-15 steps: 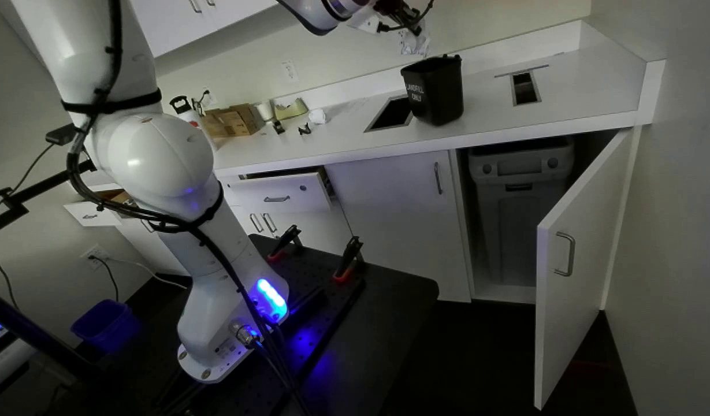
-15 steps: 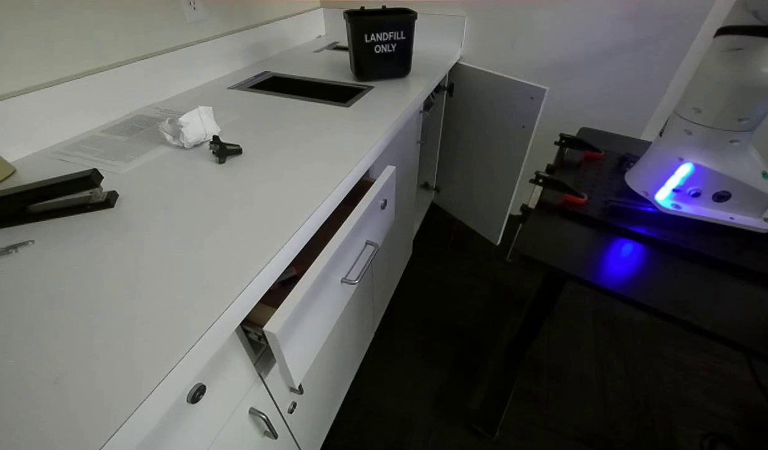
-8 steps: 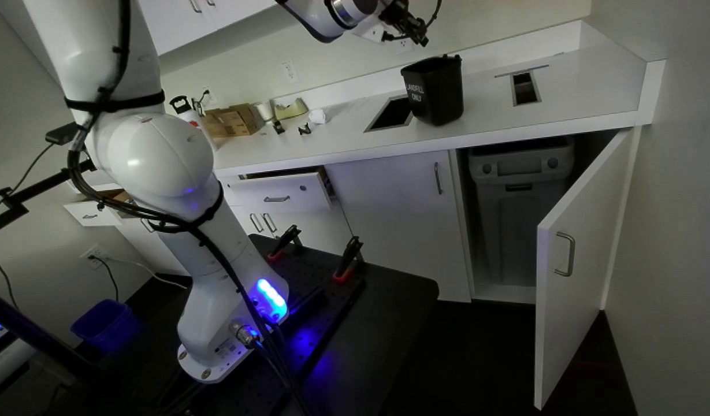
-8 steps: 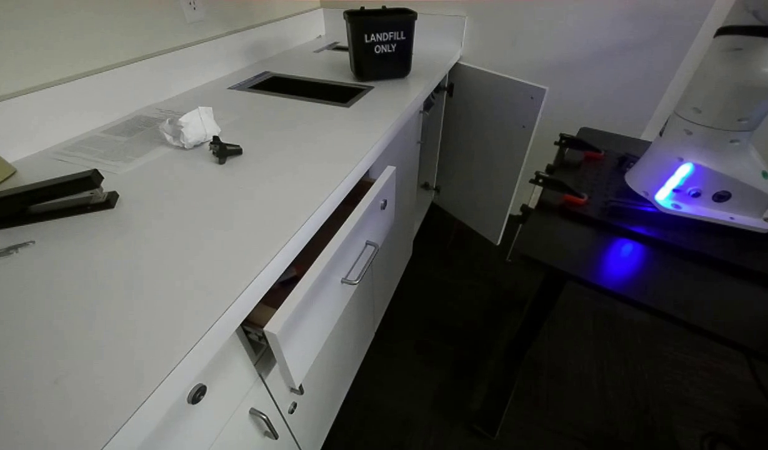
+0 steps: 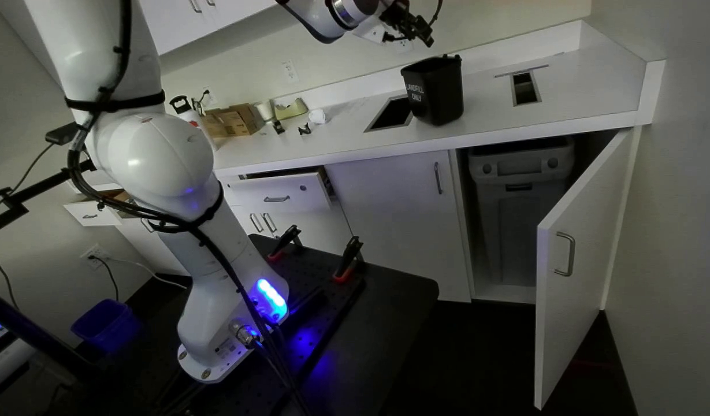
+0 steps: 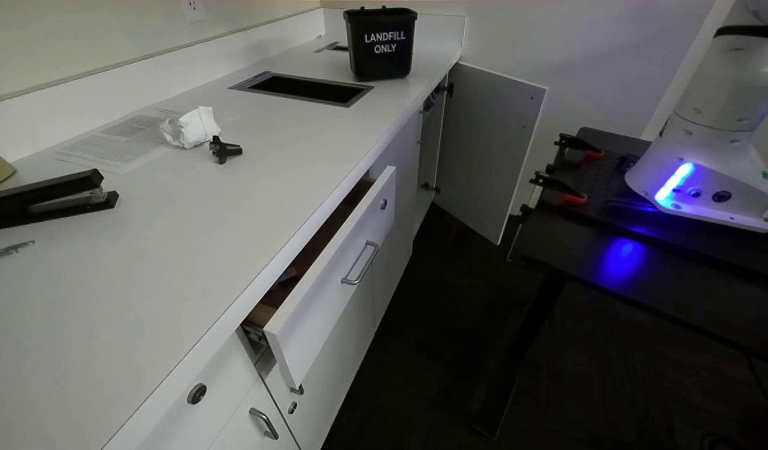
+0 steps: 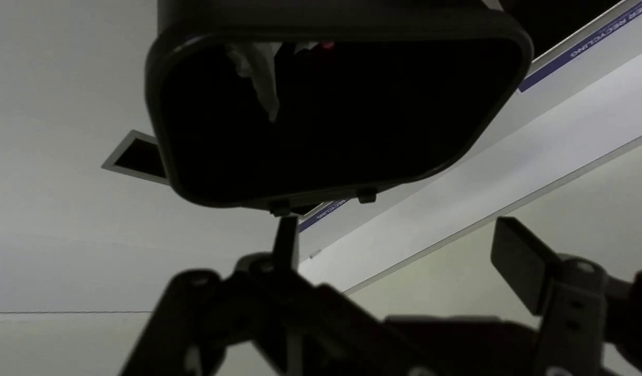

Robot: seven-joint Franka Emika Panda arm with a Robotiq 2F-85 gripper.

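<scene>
Well, at the left of the wrist view a small framed opening (image 7: pixel 139 157) shows in the pale tabletop (image 7: pixel 65 94). Across the upper middle, a black bin (image 7: pixel 326 23) turns its mouth to the camera, crumpled paper (image 7: pixel 263 78) showing at the upper left inside it. Below the bin, from lower middle to lower right, is the pincer (image 7: pixel 394 245), its jaws wide apart, with the wall (image 7: pixel 430 277) visible through the gap. At the upper right a blue strip (image 7: pixel 550 69) carries the word RECYCLING, upside down.

In an exterior view, the robot arm (image 5: pixel 152 156) fills the left. Right of it, on the tabletop at the upper middle, sit a cardboard box (image 5: pixel 233 120), a white cup (image 5: pixel 265 111), a black stapler (image 5: pixel 278 126), a small three-pronged black piece (image 5: pixel 304 129) and a ball of white paper (image 5: pixel 318 116). Farther right a wider dark slot (image 5: pixel 391 112) lies just beside the bin, which stands upright, lettered LANDFILL ONLY. The pincer hangs at the top of the frame, above the bin and apart from its rim. At the right, a cabinet door (image 5: pixel 586 248) stands open beside a grey container (image 5: pixel 522 214).
</scene>
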